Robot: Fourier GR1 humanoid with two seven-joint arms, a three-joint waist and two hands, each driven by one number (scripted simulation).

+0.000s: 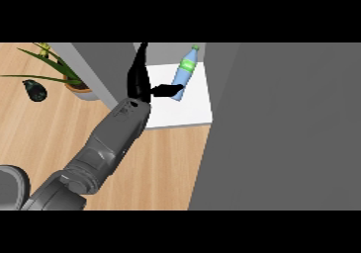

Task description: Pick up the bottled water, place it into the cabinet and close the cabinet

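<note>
the water bottle [184, 74] lies tilted on the white cabinet shelf [190, 111], its green cap pointing away from the robot, just to the right of the one hand in view. which hand this is cannot be told for sure; its arm enters from the lower left. the hand [141, 81] reaches onto the shelf with fingers straight and upright, thumb [167, 90] stretched sideways to touch the bottle's lower end. left of the hand stand a potted plant [69, 81] and a dark object [34, 90] on the wooden floor [164, 163].
</note>
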